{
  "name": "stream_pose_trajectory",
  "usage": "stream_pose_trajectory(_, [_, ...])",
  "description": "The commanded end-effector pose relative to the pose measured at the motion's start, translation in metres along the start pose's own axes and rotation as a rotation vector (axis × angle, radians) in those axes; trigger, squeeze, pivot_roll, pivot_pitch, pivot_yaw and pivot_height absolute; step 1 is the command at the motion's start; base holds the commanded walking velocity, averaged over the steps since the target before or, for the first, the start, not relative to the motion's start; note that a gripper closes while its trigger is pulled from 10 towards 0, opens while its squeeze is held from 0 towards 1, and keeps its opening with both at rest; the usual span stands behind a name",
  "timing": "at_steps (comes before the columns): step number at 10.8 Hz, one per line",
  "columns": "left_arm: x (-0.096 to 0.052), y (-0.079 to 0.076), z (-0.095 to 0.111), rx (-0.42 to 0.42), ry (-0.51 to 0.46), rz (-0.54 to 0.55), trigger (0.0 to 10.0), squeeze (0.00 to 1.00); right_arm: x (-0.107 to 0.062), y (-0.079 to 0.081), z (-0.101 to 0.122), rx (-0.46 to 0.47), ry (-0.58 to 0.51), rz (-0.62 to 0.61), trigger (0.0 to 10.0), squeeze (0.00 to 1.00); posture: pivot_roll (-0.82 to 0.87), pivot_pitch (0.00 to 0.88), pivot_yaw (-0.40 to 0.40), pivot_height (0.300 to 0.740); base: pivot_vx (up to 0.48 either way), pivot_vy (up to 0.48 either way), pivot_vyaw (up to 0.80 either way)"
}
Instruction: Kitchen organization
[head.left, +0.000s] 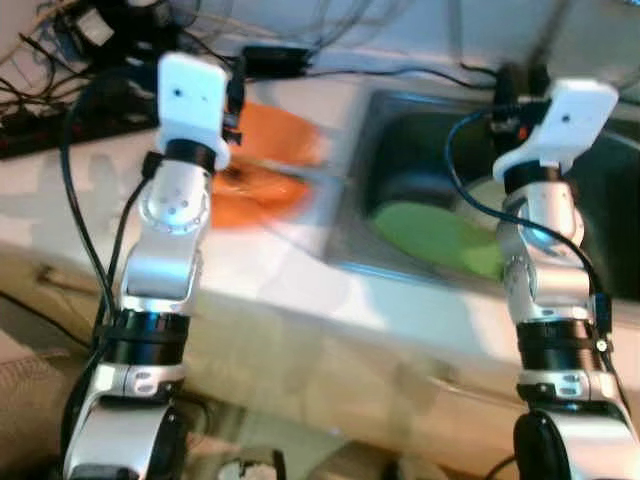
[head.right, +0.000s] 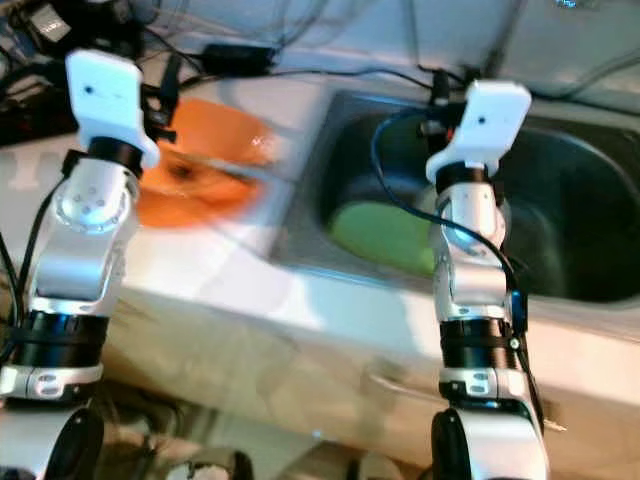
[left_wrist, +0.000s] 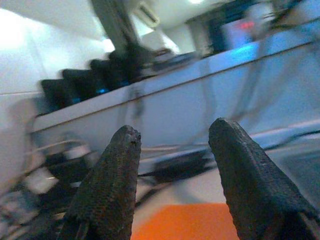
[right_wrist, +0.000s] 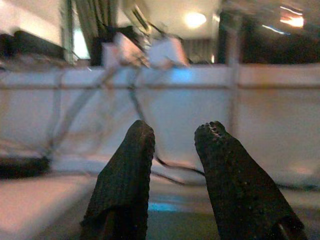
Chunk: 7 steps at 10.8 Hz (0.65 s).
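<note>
An orange dish (head.left: 275, 140), blurred, lies on the white counter (head.left: 300, 310) just left of the steel sink (head.left: 420, 120). A green plate (head.left: 430, 235) rests in the sink's basin. My left arm (head.left: 180, 200) is raised over the counter beside the orange dish. In its wrist view the left gripper (left_wrist: 175, 130) is open, nothing between its fingers, with the orange dish (left_wrist: 185, 222) low in front. My right arm (head.left: 545, 220) is raised over the sink's middle, the gripper toward its back edge. The right gripper (right_wrist: 176, 129) is open and holds nothing.
Black cables and a black adapter (head.left: 275, 60) run along the back of the counter against the wall. More dark cords and boxes (head.left: 40, 100) crowd the far left. The counter's front edge runs close before my body.
</note>
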<state>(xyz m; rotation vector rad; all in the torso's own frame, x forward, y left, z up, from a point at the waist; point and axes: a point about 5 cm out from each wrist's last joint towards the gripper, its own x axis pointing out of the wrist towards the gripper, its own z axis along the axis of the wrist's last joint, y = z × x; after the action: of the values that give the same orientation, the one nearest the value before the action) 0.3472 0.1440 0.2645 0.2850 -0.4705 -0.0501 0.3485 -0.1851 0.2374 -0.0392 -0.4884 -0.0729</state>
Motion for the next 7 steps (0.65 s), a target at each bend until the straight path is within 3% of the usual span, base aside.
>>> stream_pose_trajectory(1, [0.0021, 0.0021, 0.0060, 0.009, -0.030, 0.000, 10.0, 0.00, 0.0027, 0.0002, 0.0056, -0.001, -0.017, 0.000, 10.0, 0.00, 0.05, 0.076, 0.041, 0.740, 0.000, 0.000, 0.46])
stream_pose_trajectory(5, [0.0006, 0.0025, 0.0044, 0.005, -0.030, -0.004, 10.0, 0.00, 0.0028, -0.0014, 0.0028, -0.021, 0.005, 0.019, 10.0, 0.00, 0.05, 0.085, 0.037, 0.740, 0.000, 0.000, 0.00])
stream_pose_trajectory(7, [0.0001, -0.0001, 0.0028, 0.011, -0.022, -0.007, 10.0, 0.00, 0.0035, 0.0018, 0.0007, -0.022, 0.020, 0.031, 10.0, 0.00, 0.05, 0.087, 0.036, 0.740, 0.000, 0.000, 0.56])
